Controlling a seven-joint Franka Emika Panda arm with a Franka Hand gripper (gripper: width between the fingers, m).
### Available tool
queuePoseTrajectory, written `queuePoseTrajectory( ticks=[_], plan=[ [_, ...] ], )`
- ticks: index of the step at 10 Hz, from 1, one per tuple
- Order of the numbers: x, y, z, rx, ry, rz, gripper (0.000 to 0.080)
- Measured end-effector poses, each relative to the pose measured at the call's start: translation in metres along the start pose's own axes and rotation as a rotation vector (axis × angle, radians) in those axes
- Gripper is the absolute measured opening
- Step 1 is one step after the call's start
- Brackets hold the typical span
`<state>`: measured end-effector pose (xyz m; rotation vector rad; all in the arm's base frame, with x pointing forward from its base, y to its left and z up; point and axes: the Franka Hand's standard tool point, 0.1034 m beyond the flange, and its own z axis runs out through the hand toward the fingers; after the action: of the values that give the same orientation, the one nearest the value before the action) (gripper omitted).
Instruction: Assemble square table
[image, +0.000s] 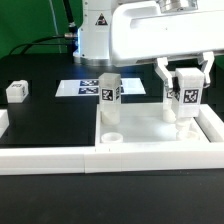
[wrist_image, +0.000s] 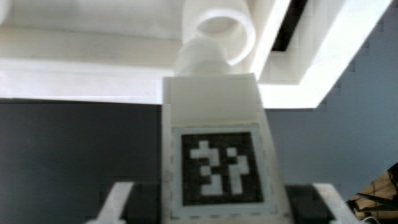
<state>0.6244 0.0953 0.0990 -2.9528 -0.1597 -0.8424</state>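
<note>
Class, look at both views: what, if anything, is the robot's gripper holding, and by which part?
A white table leg. The gripper clamps it by the two sides of its thicker, tagged upper end.

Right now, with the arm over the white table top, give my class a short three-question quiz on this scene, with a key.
1. True or false: the gripper holds a small white tagged leg upright.
2. How many other legs stand upright on the large white plastic square top? A none, B two, C three.
3. Fill in: the lone small white tagged piece lies off the top, toward the exterior view's ____.
Key: 1 true; 2 B; 3 left.
</note>
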Motion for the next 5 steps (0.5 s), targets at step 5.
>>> queuePoseTrajectory(
  ticks=[5],
  plan=[
    [-0.0075, -0.0004, 0.0091, 0.001, -0.015, -0.003, 0.0292]
  ],
)
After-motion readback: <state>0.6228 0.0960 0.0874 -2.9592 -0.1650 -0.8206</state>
